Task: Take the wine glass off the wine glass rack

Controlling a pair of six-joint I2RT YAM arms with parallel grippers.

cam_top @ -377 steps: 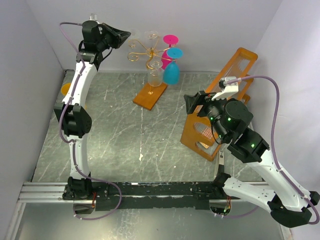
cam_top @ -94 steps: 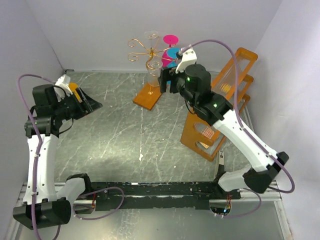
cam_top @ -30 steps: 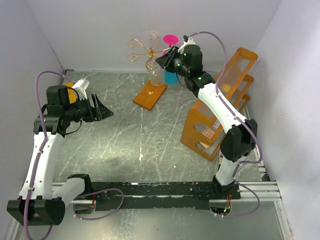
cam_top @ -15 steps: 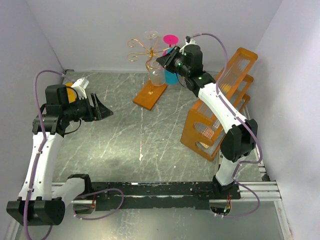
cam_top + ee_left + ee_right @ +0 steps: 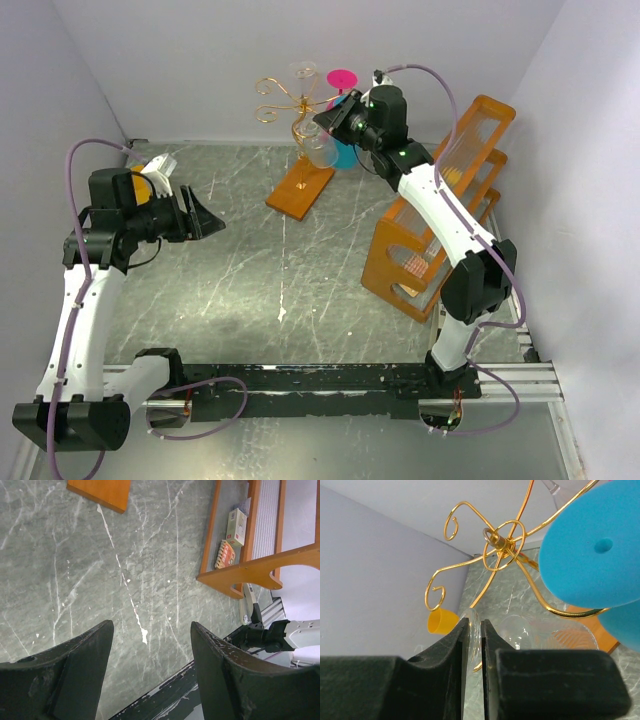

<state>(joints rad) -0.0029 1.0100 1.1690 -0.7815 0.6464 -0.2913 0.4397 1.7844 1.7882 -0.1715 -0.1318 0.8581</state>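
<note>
Clear wine glass (image 5: 320,150) sat at the wine glass rack (image 5: 283,100), bowl down, just right of the gold stem, at the back of the worktop (image 5: 300,300). Against half a second earlier, its bowl had tipped and swung slightly toward your right arm; I read that as the lift-off begun, not finished.

Your right gripper (image 5: 326,122) was clamped on it; the wrist view showed the jaws drawn almost together on a thin clear edge; foot or stem, I could not tell which.

Your left gripper (image 5: 205,222) hung over bare worktop at the left, well apart from the rack; jaws wide apart, nothing between them; it had barely moved in that half second.

Hard to make out:
- whether the glass's foot had cleared its scroll arm; the overhead view hid the contact behind the gripper.
- the right half of the wrist view, filled by the foot of the blue glass (image 5: 590,555).

Blue glass and pink glass (image 5: 342,77) hung just beside your grasp; my guess was that a sideways pull risked knocking them.
</note>
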